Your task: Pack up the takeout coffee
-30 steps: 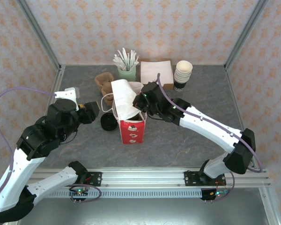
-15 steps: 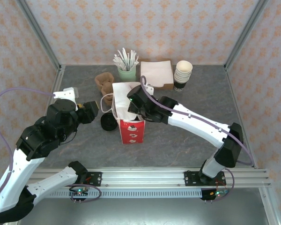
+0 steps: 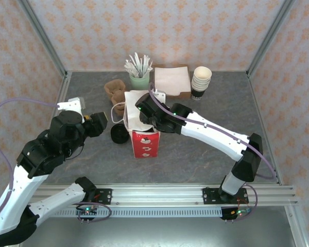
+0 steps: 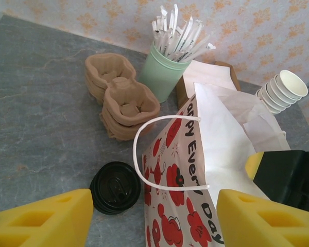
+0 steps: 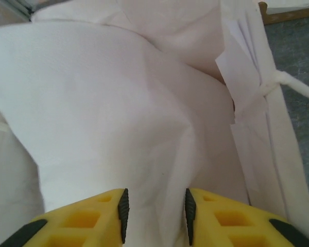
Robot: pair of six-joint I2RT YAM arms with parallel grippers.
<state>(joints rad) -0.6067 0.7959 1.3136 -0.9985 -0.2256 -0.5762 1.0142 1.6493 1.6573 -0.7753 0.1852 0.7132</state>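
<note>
Well, a stack of black lids lies just left of the paper bag (image 4: 181, 180). Probably light and crushable, so grip it by its sides. The left gripper (image 4: 154, 218) is spread and empty; the right gripper (image 5: 155, 201) is slightly parted inside the bag.

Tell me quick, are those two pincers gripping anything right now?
Left pincer: open, holding nothing.
Right pincer: partly open inside the paper bag, nothing between its fingers.

We've got the bag (image 3: 144, 139) mouth blocked by the right hand (image 5: 155, 206). Far edge crowded: cup carriers (image 3: 115, 92), stick cup (image 3: 139, 80), napkin box (image 3: 172, 81), cup stack (image 3: 201, 82). The stack of black lids sits beside the bag, left-edge side. Near edge and right side of the table (image 3: 185, 164) open.
</note>
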